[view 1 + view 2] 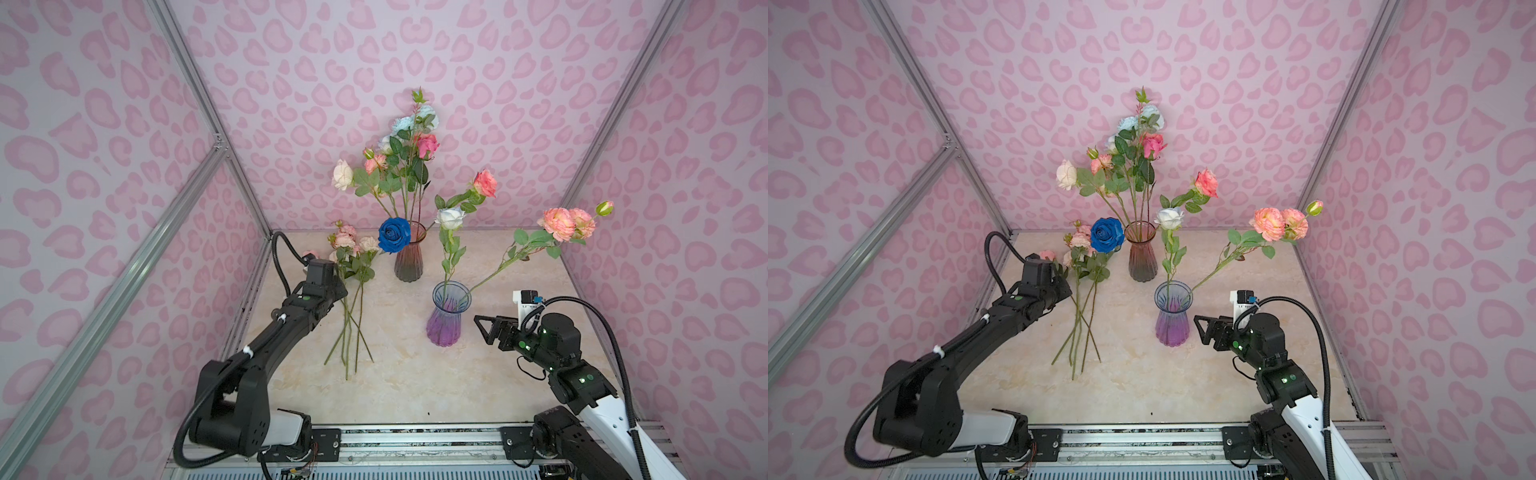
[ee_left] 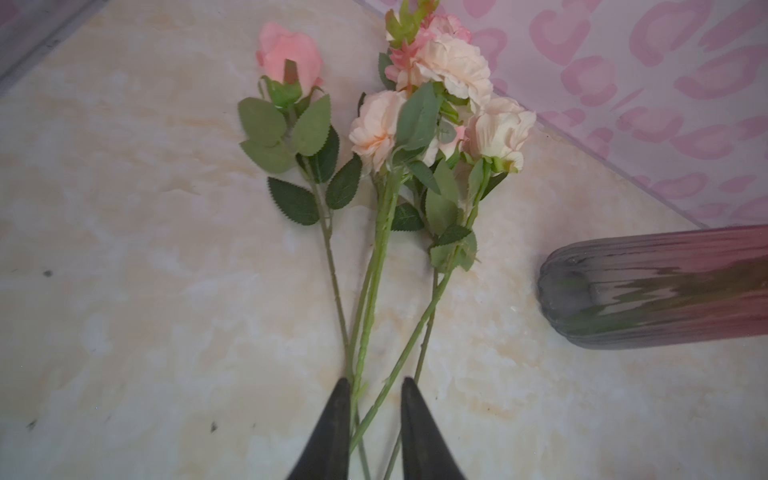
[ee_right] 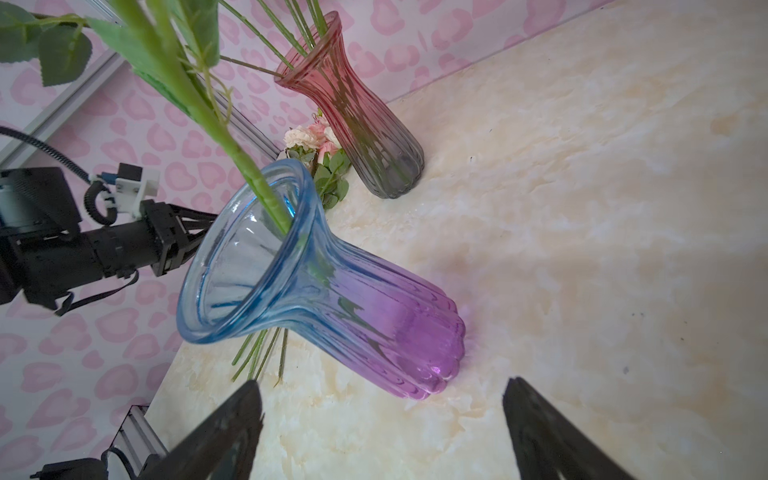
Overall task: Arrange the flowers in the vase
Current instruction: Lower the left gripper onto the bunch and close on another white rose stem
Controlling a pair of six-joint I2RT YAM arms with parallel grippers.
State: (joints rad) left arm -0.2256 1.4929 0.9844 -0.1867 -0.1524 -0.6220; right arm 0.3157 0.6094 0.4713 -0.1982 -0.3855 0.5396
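Probably risks hauling up a tangle, with left gripper (image 2: 375,380) narrow above several crossed stems (image 2: 380,249) of the flowers (image 2: 376,129) lying just ahead on the tabletop (image 2: 166,291); not pinching any. Holds right gripper (image 3: 383,382) spread, blue-purple vase (image 3: 353,307) just ahead.

No text, label, brand or number can be read anywhere. The white mount (image 1: 524,306) (image 1: 1241,306) on the right arm's wrist bears a short line of dark print in both top views, too small and blurred to make out.
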